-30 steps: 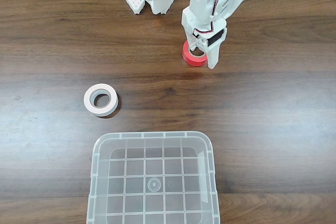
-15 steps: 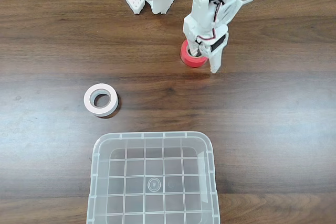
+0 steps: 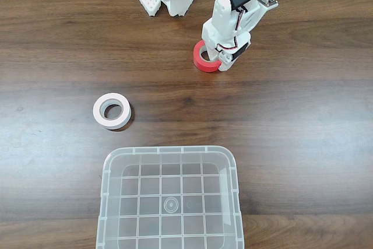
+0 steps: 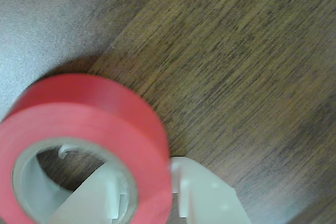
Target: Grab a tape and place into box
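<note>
**Q:** What had changed since a second before?

**A:** Compared with the earlier frames, the tape (image 3: 201, 59) had slid a little to the left in the fixed view, and the gripper (image 3: 221, 62) had drawn in with it, its long white finger no longer reaching down past the roll. The white roll and the box lay where they had been.

**Q:** How did the fingers stand?

**A:** They were clenched on the red roll's wall. In the wrist view one white finger (image 4: 92, 195) sat inside the grey core and the other (image 4: 205, 195) pressed against the red outer face, so the wall of the tape (image 4: 100, 114) was pinched between them.

**Q:** Was the roll off the table?

**A:** I could not tell. In the wrist view it appeared tilted, with a dark shadow behind it on the wood. In the fixed view it sat at the gripper's lower left, near the far edge of the wooden table (image 3: 303, 121).

**Q:** And further out?

**A:** The white arm (image 3: 230, 4) leaned down from the top of the fixed view, with its base parts beside it to the left. The white roll (image 3: 112, 111) lay flat, well apart from the tape, toward the left of the table. The box (image 3: 170, 197) stood at the near edge, clear plastic with a gridded floor, well apart from the gripper.
</note>
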Robot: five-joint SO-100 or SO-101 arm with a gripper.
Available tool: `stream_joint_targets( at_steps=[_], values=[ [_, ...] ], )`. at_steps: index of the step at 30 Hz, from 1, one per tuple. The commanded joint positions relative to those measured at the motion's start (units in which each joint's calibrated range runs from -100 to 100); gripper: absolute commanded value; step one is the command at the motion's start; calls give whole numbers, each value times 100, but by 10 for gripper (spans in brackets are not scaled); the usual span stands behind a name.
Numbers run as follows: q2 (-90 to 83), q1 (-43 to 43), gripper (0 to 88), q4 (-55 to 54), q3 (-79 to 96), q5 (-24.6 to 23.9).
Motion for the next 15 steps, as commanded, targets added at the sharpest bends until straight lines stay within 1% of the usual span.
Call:
stream_joint_targets(
  at_steps=[1,4,11,15],
  values=[
    [-43,35,56,99,-195,17],
    [-43,93,55,141,-396,17],
    [-51,115,54,878,-1299,-14],
    [-494,174,54,1537,-1991,-25]
  ],
)
